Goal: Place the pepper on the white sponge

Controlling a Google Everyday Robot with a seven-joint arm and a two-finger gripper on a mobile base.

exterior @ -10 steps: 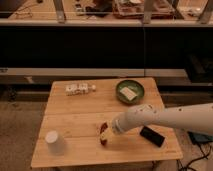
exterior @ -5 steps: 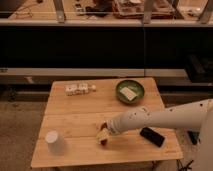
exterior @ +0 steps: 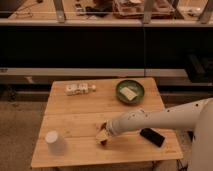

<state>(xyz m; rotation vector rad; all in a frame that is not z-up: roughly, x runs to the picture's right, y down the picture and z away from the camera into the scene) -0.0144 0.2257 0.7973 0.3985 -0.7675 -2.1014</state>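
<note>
**Gripper low at the pepper, front of the table**

One of each thing is counted on the wooden table (exterior: 75, 112): one pepper, one sponge, one bowl, one cup, one carton, one phone. The sponge (exterior: 129, 93) is seen lying inside the green bowl (exterior: 119, 88) at the back right. The carton (exterior: 79, 89) is laid at the back left. The cup (exterior: 54, 142) is stood at the front left, and the phone (exterior: 152, 136) is laid flat at the front right.

One arm (exterior: 160, 119) is stretched in from the right edge and sloped gently down to the left, just behind the phone. The gripper (exterior: 103, 136) is held low at the tabletop, front centre, between cup and phone. The pepper (exterior: 104, 142) is made out only as a dark red bit at the gripper's tip, well apart from the sponge. Whether the gripper is spread or pinching the pepper cannot be told.
</note>
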